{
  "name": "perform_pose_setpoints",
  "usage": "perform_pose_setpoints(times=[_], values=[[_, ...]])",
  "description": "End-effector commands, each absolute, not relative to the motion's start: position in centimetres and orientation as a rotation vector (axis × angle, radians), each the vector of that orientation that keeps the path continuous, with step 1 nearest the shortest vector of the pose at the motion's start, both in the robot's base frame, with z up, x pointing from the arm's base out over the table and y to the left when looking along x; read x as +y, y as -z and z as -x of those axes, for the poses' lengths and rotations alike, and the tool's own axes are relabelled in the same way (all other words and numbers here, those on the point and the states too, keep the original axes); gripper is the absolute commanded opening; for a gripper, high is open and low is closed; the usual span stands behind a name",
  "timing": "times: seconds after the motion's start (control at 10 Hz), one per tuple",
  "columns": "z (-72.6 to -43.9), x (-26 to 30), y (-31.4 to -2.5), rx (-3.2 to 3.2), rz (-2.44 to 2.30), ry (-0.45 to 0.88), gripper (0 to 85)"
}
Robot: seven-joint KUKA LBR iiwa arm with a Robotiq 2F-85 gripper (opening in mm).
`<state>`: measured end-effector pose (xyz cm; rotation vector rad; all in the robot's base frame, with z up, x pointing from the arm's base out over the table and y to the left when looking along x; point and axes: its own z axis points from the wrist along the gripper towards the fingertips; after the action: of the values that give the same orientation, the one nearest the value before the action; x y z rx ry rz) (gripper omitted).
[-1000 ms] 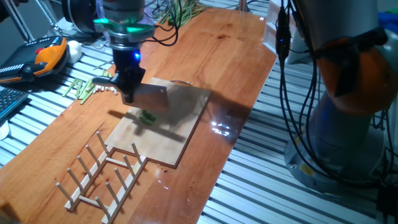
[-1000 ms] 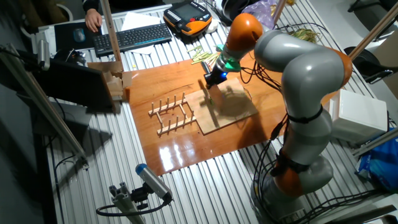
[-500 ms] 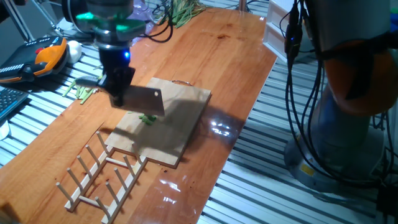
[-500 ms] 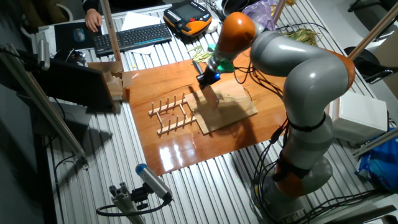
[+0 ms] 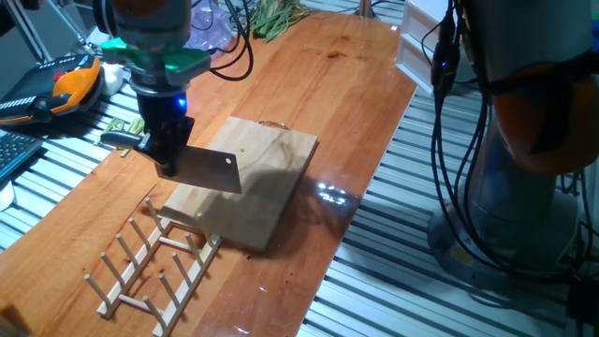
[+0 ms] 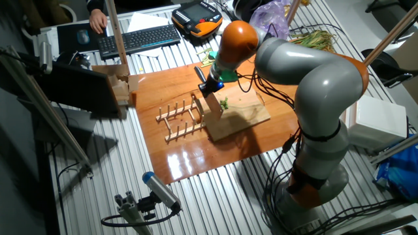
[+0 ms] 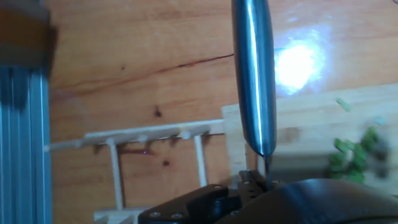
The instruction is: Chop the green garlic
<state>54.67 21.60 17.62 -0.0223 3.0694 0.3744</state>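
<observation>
Garlic (image 6: 224, 103) bits lie on board (image 5: 271, 178); gripper (image 5: 165, 154) clamps cleaver (image 5: 208, 172) blade next to handle, blade raised beside them, probably between chops.

Grey arm (image 6: 313, 72), orange joints, black cables, green-lit wrist ring

Gripper (image 5: 167, 159) with the cleaver (image 5: 206, 171) has lifted and shifted off the middle of the cutting board (image 5: 267, 178) toward its dish-rack end. Blade now hangs above that board edge, clear of the green garlic (image 6: 224, 103) bits.
</observation>
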Motion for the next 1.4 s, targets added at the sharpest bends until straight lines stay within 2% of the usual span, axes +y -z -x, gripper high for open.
perform_pose_setpoints(times=[0.0, 0.4, 0.6, 1.0, 1.3], values=[[-54.7, 21.6, -17.6, 3.056, 0.049, -0.349, 0.0], [-54.7, 21.6, -17.6, 3.039, 0.247, -0.378, 0.0], [-54.7, 21.6, -17.6, 3.053, 0.166, -0.358, 0.0], [-55.0, 27.6, -18.4, 3.065, -0.077, -0.312, 0.0], [-57.0, 28.5, -17.3, 3.026, -0.122, -0.386, 0.0]])
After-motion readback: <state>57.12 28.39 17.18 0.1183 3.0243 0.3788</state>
